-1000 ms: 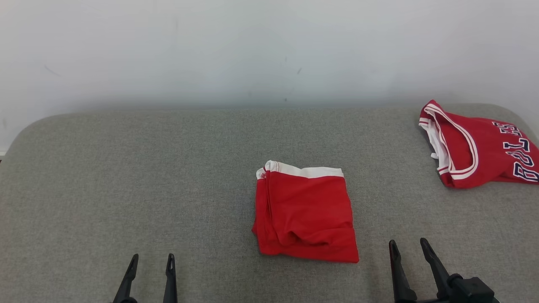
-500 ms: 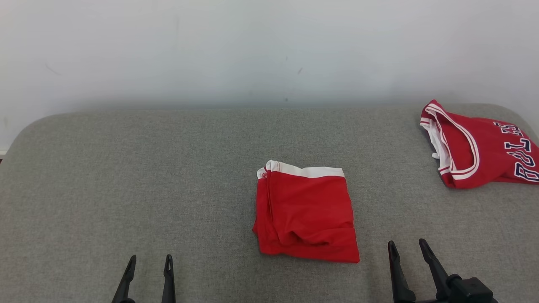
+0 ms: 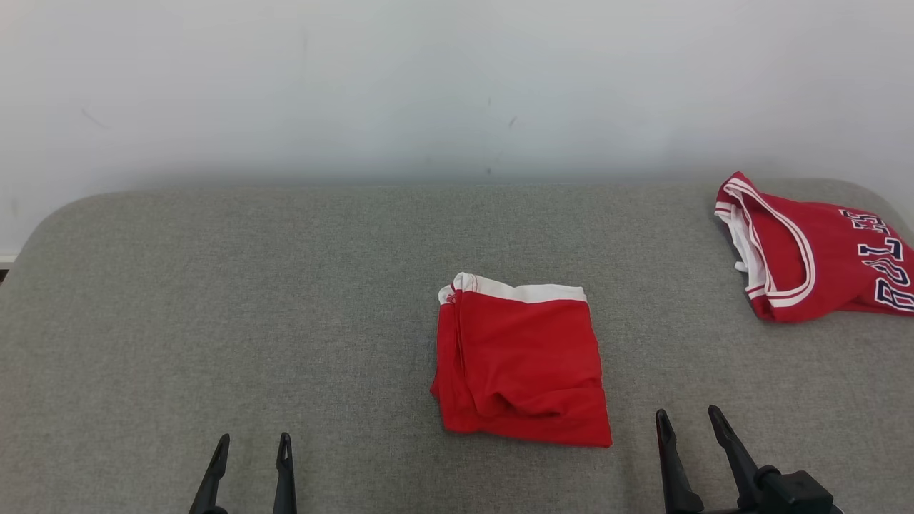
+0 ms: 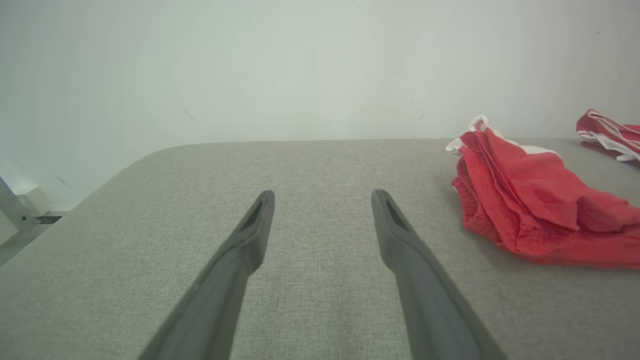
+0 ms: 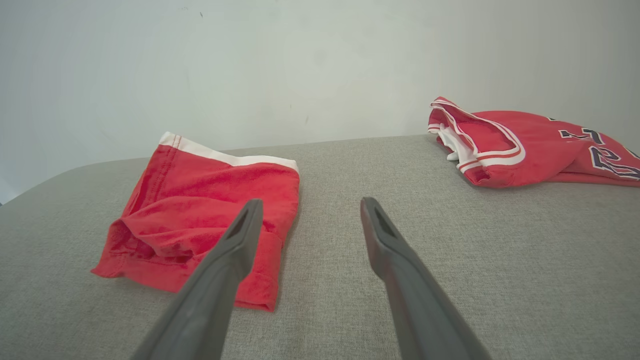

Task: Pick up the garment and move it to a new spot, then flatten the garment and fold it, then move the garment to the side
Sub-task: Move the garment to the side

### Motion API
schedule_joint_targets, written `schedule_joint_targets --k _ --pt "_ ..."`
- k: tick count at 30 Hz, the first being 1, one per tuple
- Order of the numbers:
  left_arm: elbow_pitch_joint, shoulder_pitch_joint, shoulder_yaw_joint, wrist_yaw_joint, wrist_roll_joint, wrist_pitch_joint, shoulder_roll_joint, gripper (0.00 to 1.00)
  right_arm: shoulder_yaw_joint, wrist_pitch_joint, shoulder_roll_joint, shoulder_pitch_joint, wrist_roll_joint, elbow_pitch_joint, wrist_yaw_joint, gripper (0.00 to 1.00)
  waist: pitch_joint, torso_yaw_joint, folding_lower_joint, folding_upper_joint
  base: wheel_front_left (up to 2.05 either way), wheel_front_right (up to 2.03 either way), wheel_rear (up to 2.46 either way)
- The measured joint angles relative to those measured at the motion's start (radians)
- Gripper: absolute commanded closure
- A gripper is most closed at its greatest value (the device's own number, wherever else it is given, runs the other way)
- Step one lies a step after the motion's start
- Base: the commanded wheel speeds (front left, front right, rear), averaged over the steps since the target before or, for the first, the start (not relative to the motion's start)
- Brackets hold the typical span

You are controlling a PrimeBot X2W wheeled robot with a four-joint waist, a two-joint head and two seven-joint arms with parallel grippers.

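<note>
The garment [image 3: 821, 257], a red jersey with striped red-and-white trim and dark white-outlined lettering, lies crumpled at the far right of the grey padded surface [image 3: 214, 285]. It also shows in the right wrist view as the jersey [image 5: 525, 145], and its trim edge [image 4: 607, 132] reaches into the left wrist view. My right gripper [image 3: 687, 412] is open near the front edge, well short of the jersey, with nothing between its fingers [image 5: 235, 240]. My left gripper [image 3: 254, 437] is open and empty at the lower left, its fingers [image 4: 250, 235] over bare surface.
A folded red cloth with a white band [image 3: 521, 357] lies in the middle of the surface, between the grippers and slightly ahead of them. A pale wall [image 3: 457, 86] rises right behind the surface. The surface's left corner is rounded.
The whole head picture has shifted a few pixels, so the camera moved slightly. Both grippers stay open low in the view; neither cloth has moved.
</note>
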Motion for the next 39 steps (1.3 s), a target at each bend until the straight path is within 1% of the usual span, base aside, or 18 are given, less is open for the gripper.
schedule_joint_targets --k 22,31,35,39 --pt "0.002 0.004 0.002 -0.003 0.000 0.000 0.000 0.00 0.005 0.000 0.000 0.000 -0.004 0.003 0.000 0.00 -0.006 -0.001 0.0000 0.0000 0.00 0.00 0.00" --pt "0.005 0.005 -0.003 -0.004 0.000 0.000 0.000 0.00 -0.002 0.000 0.000 -0.007 -0.011 0.012 0.000 0.00 -0.010 0.009 0.0000 0.0000 0.00 0.00 0.00" --pt "0.007 0.005 -0.007 -0.004 -0.002 0.000 0.000 0.00 -0.011 0.000 0.000 -0.019 -0.020 0.035 0.000 0.00 -0.011 0.018 0.0000 0.0000 0.00 0.00 0.00" --pt "0.010 0.005 -0.014 -0.004 -0.003 0.000 0.000 0.00 -0.006 0.000 0.000 -0.070 -0.041 0.094 0.000 0.00 -0.010 0.026 0.0000 0.0000 0.00 0.00 0.00"
